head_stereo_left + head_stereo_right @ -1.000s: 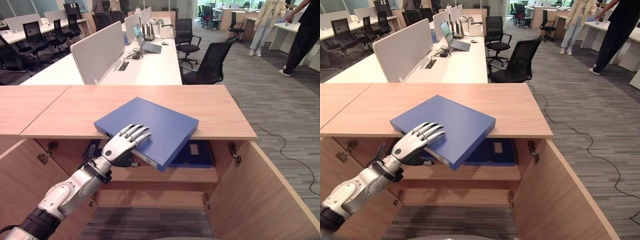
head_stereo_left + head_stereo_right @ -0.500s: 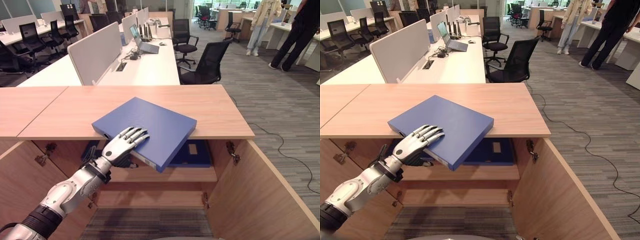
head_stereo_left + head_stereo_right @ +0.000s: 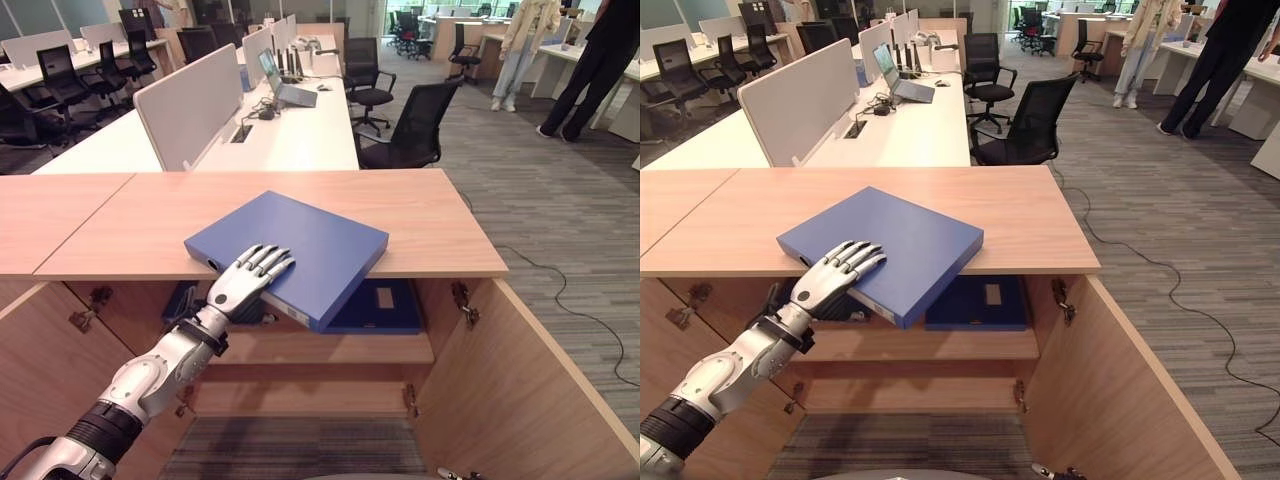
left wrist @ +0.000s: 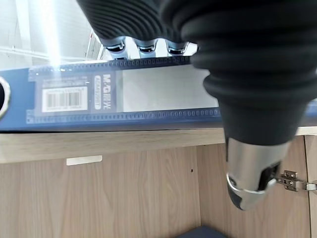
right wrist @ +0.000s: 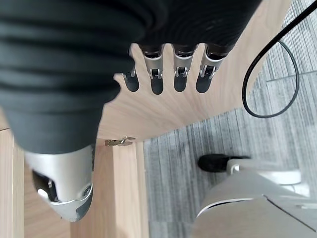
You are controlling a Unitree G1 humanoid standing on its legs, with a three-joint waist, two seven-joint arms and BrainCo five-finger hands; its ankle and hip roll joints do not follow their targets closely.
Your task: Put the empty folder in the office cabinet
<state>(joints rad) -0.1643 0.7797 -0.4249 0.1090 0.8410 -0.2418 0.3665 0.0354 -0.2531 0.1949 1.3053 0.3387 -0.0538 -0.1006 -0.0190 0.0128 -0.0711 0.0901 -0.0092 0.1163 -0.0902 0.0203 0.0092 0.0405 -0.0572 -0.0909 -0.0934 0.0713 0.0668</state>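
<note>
The blue folder lies on the cabinet top, its near corner overhanging. The left hand rests flat on it, fingers straight; ungripped, it could tip off.

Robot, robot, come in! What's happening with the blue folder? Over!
Left hand open, fingers flat on the blue folder. Right hand open, idle by the cabinet door. Folder on the cabinet top, one corner overhanging. Another folder already on the shelf inside.

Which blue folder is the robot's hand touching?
The blue folder on the cabinet top, its corner hanging over the edge. The left hand rests on it. The other folder lies inside, untouched.
</note>
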